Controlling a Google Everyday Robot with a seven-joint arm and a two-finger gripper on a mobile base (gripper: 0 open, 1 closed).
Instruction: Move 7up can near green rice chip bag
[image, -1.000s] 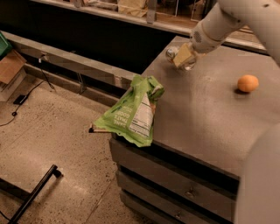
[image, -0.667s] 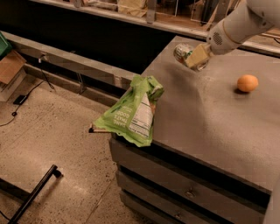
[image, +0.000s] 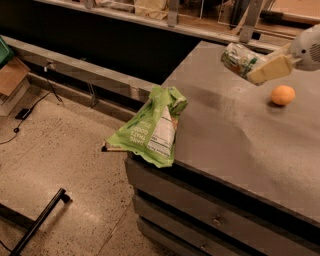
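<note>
The 7up can (image: 239, 59) is a silvery can with green markings, held tilted in the air above the grey counter (image: 235, 135). My gripper (image: 260, 70) reaches in from the upper right and is shut on the can, its pale fingers (image: 270, 70) lying along the can's right side. The green rice chip bag (image: 154, 126) is a lime-green crinkled bag with a white label panel. It lies on the counter's left front corner and hangs over the edge. The can is well to the right of the bag and above it.
A round orange fruit (image: 283, 94) sits on the counter below my arm, at the right. Drawers (image: 210, 220) run below the counter's front. A speckled floor with a black bar (image: 40, 222) lies to the left. A dark shelf wall runs behind.
My gripper has lifted the can off the counter and carried it rightward and up. The view has not shifted. The bag and the orange have not moved.
</note>
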